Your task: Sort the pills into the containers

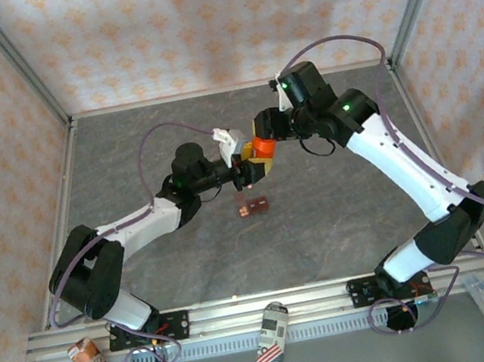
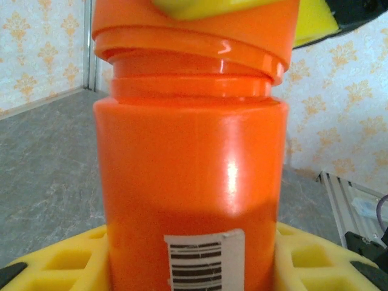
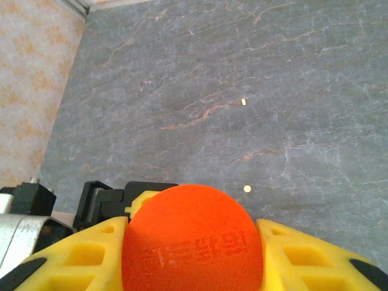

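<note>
An orange bottle [image 2: 191, 170] hangs above the table, upright, with my left gripper [image 2: 193, 260] shut on its lower body, yellow fingers [image 2: 54, 260] on both sides. My right gripper [image 3: 193, 254] is shut on the bottle's orange cap [image 3: 193, 236] from above. The cap [image 2: 194, 36] sits slightly tilted on the neck, with the threads showing under it. In the top view the bottle [image 1: 262, 151] is mid-table between the left gripper [image 1: 254, 168] and the right gripper [image 1: 263, 130]. The dark red-brown containers [image 1: 252, 205] lie just in front. Two pills [image 3: 244, 102] [image 3: 247, 189] lie on the table.
The grey table [image 1: 341, 210] is walled by patterned panels and metal posts. On the front rail lie a crumpled packet [image 1: 93, 359] and a striped object [image 1: 271, 337]. Both arms meet over the table's middle.
</note>
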Controlling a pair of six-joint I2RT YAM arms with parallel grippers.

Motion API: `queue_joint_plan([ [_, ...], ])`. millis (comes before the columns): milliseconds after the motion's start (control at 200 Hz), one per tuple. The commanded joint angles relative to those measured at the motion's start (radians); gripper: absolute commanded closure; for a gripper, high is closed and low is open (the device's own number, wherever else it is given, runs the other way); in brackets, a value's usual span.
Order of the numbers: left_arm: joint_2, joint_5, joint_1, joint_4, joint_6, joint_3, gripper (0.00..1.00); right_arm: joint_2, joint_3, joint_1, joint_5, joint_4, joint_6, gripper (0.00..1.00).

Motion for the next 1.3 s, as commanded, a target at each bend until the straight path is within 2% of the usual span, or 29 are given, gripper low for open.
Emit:
queue_joint_plan([
  [0,-0.059,0.035,-0.006,0.007,0.061,0.081,1.0,0.035,0.034,0.031,-0.055,-0.131,-0.126,0.6],
  [200,-0.064,0.066,-0.003,-0.05,0.086,0.1,1.0,0.076,0.108,0.031,-0.085,-0.241,-0.246,0.6],
  [365,-0.053,0.075,-0.004,-0.026,0.068,0.099,1.0,0.085,0.1,0.032,-0.101,-0.261,-0.26,0.6],
  [726,-0.067,0.082,0.002,-0.106,0.101,0.117,1.0,0.083,0.078,0.031,-0.072,-0.323,-0.296,0.6],
  [821,-0.07,0.058,0.003,-0.116,0.107,0.118,1.0,0.086,0.066,0.031,-0.056,-0.312,-0.251,0.6],
  [986,-0.082,-0.052,-0.007,-0.102,0.133,0.099,1.0,0.103,0.018,0.037,0.044,-0.237,0.001,0.63],
  [1096,-0.081,-0.081,-0.014,-0.126,0.154,0.103,1.0,0.092,-0.035,0.058,0.077,-0.153,0.116,0.63],
  [1296,-0.078,-0.08,-0.02,-0.189,0.187,0.11,1.0,0.115,0.003,0.07,0.092,-0.146,0.146,0.6],
])
